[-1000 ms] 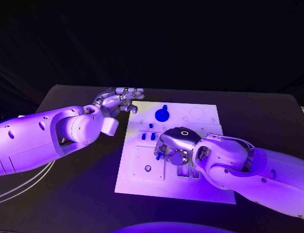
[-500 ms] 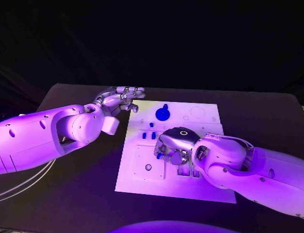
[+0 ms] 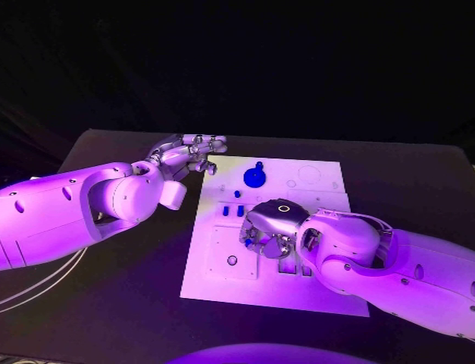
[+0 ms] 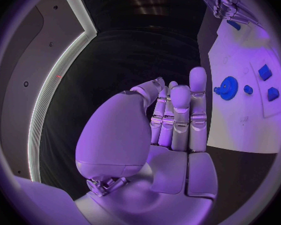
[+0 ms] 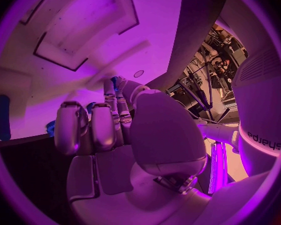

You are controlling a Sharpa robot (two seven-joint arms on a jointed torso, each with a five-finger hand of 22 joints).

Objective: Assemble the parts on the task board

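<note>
My left hand (image 3: 185,156) hangs at the far left corner of the flat white rectangular task board (image 3: 224,284), its silver fingers (image 3: 207,167) held close together and curled slightly, holding nothing, their tips just over the board's edge. My right hand (image 3: 270,231) sits low over the middle of the board, fingers bent down toward its surface; whether they hold anything I cannot tell. Just beyond it lie two small blue block-shaped parts (image 3: 232,211), side by side. Farther back rests a round blue gear-like part (image 3: 254,179). The board lies on the black tabletop (image 3: 412,174).
</note>
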